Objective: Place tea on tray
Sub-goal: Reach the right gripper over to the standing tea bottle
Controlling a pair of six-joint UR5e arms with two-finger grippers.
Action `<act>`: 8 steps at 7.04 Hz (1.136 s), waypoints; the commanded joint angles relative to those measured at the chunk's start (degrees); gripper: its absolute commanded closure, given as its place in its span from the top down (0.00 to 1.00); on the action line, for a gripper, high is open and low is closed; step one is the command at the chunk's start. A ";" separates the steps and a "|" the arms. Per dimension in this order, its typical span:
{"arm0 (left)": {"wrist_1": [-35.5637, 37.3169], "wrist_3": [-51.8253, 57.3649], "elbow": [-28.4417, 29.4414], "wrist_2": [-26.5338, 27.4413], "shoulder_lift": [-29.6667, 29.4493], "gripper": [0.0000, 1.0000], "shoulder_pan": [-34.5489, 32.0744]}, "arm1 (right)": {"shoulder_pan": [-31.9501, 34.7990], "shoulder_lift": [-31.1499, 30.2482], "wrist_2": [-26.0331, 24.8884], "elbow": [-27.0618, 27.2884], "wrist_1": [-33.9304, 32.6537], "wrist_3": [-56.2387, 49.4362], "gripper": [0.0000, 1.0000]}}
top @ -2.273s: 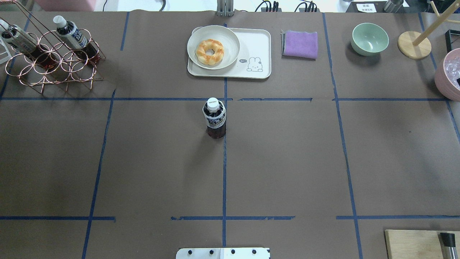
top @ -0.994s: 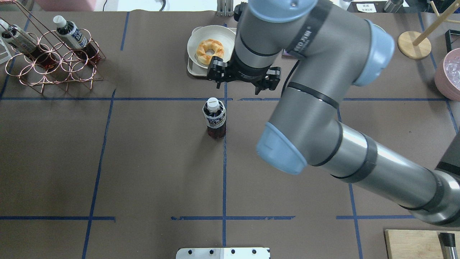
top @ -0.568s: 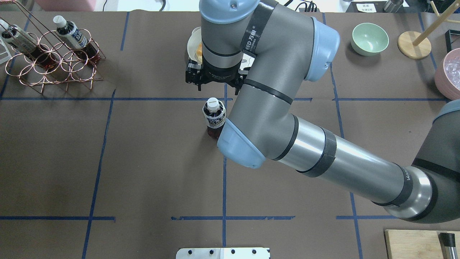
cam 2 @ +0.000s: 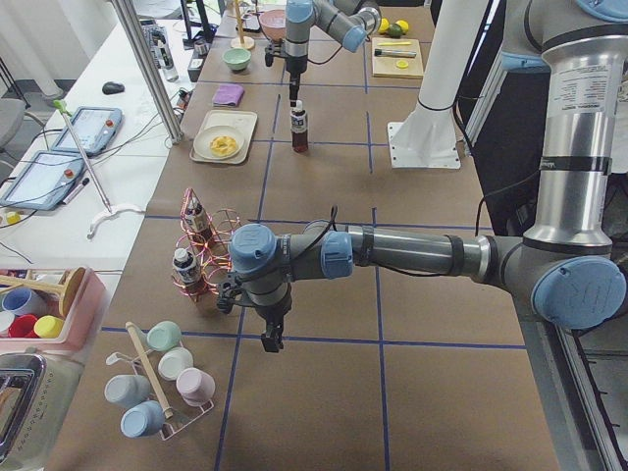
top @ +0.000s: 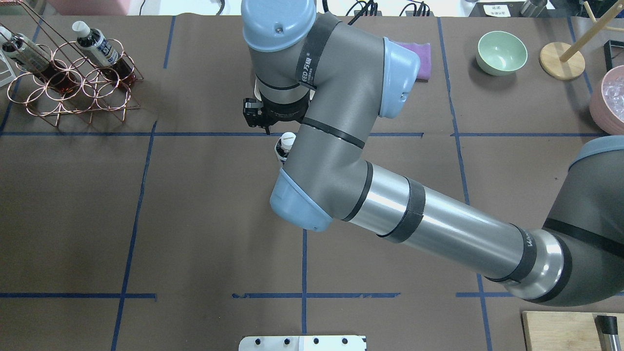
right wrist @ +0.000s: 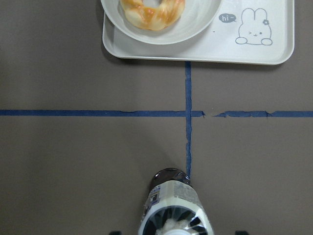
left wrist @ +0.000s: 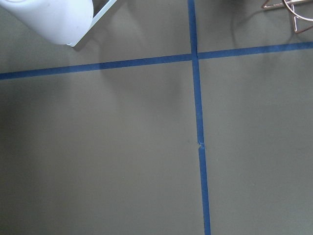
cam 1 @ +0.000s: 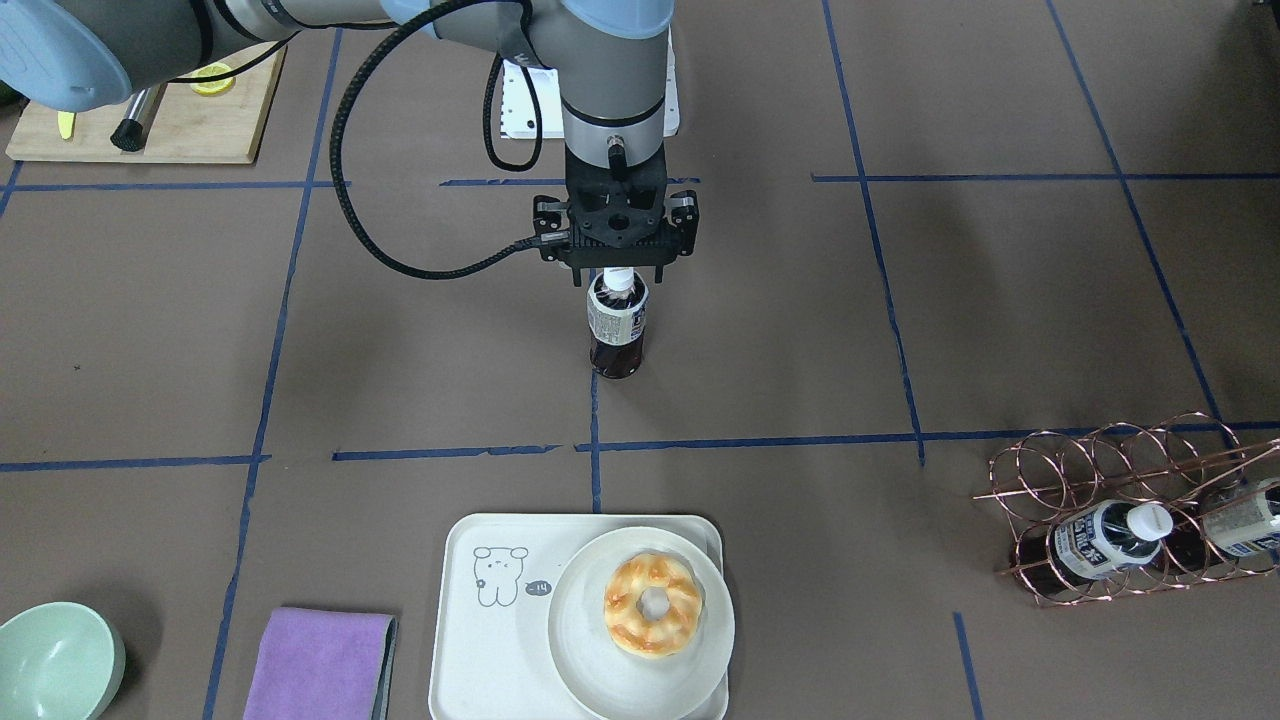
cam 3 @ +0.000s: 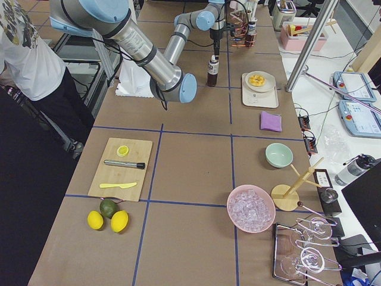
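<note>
Shift noted: right end effector point(cam 1: 617, 268) has moved in from the right side of the table to directly over the tea point(cam 1: 616, 325), fingers spread wide.
Tea upright on bench point(cam 1: 900, 320), open bench between it and tray rim; left end effector point(cam 2: 267, 341) opening: wide.

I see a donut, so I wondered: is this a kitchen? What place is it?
Probably a robot lab, not a kitchen: a big robot arm works over a paper-covered table marked with blue tape lines, and control tablets lie beside it.
</note>
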 commanded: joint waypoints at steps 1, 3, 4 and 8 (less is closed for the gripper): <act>0.00 -0.01 0.00 0.00 -0.09 1.00 0.00 | -0.79 0.93 -0.91 -2.38 -0.09 -0.21 0.82; 0.00 -0.01 0.00 0.00 -0.09 1.00 0.00 | -0.79 1.28 -0.99 -1.86 -3.41 -1.78 0.81; -0.09 -0.01 0.00 0.00 0.00 1.00 0.00 | -0.79 1.28 -1.00 -1.86 -3.51 -1.79 0.81; -0.26 -0.01 0.00 0.00 -0.09 1.00 0.00 | -1.32 1.01 -0.91 -1.94 -3.52 -1.79 0.64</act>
